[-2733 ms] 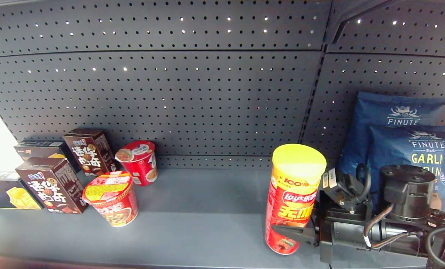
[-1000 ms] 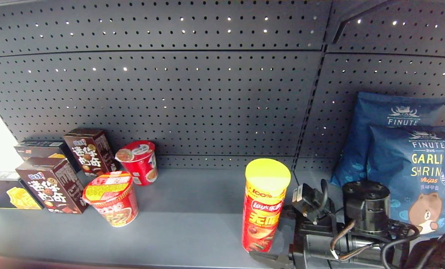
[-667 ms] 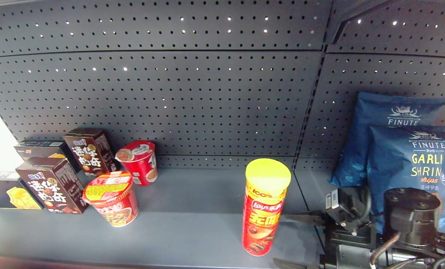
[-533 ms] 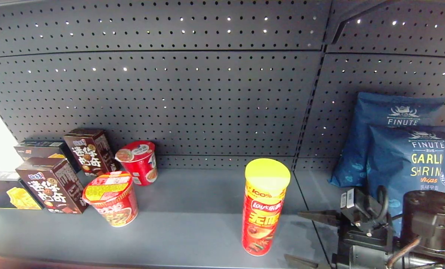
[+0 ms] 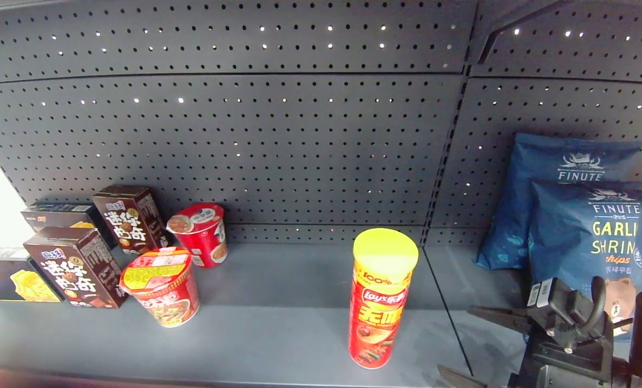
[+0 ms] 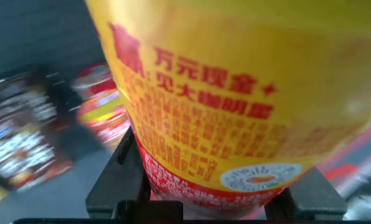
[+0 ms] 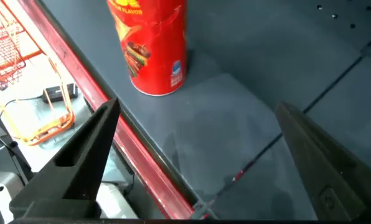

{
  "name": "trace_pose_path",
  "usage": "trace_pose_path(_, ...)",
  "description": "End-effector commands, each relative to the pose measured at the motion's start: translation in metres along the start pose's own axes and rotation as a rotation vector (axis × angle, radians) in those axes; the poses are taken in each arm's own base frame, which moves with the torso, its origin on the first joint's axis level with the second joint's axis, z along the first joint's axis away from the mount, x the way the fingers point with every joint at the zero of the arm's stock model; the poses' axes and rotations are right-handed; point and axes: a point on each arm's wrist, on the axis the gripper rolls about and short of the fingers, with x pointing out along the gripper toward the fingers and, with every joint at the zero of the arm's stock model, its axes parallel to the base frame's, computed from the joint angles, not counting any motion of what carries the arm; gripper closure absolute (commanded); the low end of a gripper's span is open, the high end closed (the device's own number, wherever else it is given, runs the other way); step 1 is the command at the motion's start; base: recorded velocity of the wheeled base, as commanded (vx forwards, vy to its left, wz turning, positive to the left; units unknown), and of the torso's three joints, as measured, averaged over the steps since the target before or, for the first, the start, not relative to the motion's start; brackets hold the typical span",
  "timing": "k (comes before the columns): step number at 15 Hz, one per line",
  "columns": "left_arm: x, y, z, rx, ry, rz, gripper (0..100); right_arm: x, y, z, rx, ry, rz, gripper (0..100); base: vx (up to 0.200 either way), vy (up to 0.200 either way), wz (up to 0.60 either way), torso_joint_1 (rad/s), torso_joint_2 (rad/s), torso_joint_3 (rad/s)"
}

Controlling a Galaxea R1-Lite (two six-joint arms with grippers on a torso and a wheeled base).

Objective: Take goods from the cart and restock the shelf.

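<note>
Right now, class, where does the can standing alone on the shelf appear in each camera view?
Head view: can upright, centre-right on the shelf.
Right wrist view: its lower half, near the shelf's front edge.
Left wrist view: not in it; the left gripper holds a second can.
Shared landmark: the shelf seam beside it, also in the right wrist view.

Black pointed fingers (image 5: 496,316), looped black cable (image 5: 599,299) (white labels (image 5: 536,294) alongside)

The left hand (image 6: 213,190) clamps a yellow-and-red chip can (image 6: 235,93), with blurred noodle cups (image 6: 101,109) and boxes (image 6: 20,140) beyond.
</note>
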Motion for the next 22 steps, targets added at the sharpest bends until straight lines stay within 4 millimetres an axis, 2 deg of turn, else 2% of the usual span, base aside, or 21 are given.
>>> trace_pose_path(1,0.027,0.014,0.013,-0.049,0.088,-0.053,100,-0.004,0.001,0.0,-0.003,-0.008,0.001,0,0.0,0.0,0.0,0.0,0.0,0.0)
trace_pose_path(2,0.043,0.023,0.022,-0.065,0.119,-0.073,100,-0.004,0.002,-0.001,-0.003,-0.005,0.002,0,0.0,0.0,0.0,0.0,0.0,0.0)
trace_pose_path(4,0.064,0.032,0.028,-0.087,0.157,-0.114,100,-0.005,0.002,-0.001,-0.003,-0.003,0.001,0,0.0,0.0,0.0,0.0,0.0,0.0)
trace_pose_path(7,0.12,0.045,0.039,-0.1,0.185,-0.222,100,-0.004,0.001,0.003,-0.008,-0.024,0.001,0,0.0,0.0,0.0,0.0,0.0,0.0)
trace_pose_path(8,0.153,0.051,0.037,-0.115,0.205,-0.258,100,-0.007,0.001,0.007,-0.013,-0.049,-0.004,0,0.0,0.0,0.0,0.0,0.0,0.0)
trace_pose_path(9,0.175,0.054,0.034,-0.114,0.207,-0.28,100,-0.009,0.002,0.007,-0.013,-0.052,-0.005,0,0.0,0.0,0.0,0.0,0.0,0.0)
trace_pose_path(11,0.2,0.057,0.027,-0.111,0.201,-0.296,100,-0.011,0.002,0.008,-0.015,-0.063,-0.008,0,0.0,0.0,0.0,0.0,0.0,0.0)
trace_pose_path(14,0.254,0.06,0.0,-0.098,0.184,-0.345,100,-0.015,-0.001,0.011,-0.012,-0.084,-0.026,0,0.0,0.0,0.0,0.0,0.0,0.0)
trace_pose_path(16,0.272,0.063,-0.012,-0.109,0.198,-0.354,100,-0.017,-0.002,0.012,-0.011,-0.09,-0.036,0,0.0,0.0,0.0,0.0,0.0,0.0)
trace_pose_path(18,0.287,0.069,-0.016,-0.123,0.196,-0.42,100,-0.018,-0.003,0.012,-0.011,-0.094,-0.039,0,0.0,0.0,0.0,0.0,0.0,0.0)
trace_pose_path(22,0.318,0.077,-0.022,-0.123,0.194,-0.429,100,-0.019,-0.005,0.013,-0.009,-0.097,-0.05,0,0.0,0.0,0.0,0.0,0.0,0.0)
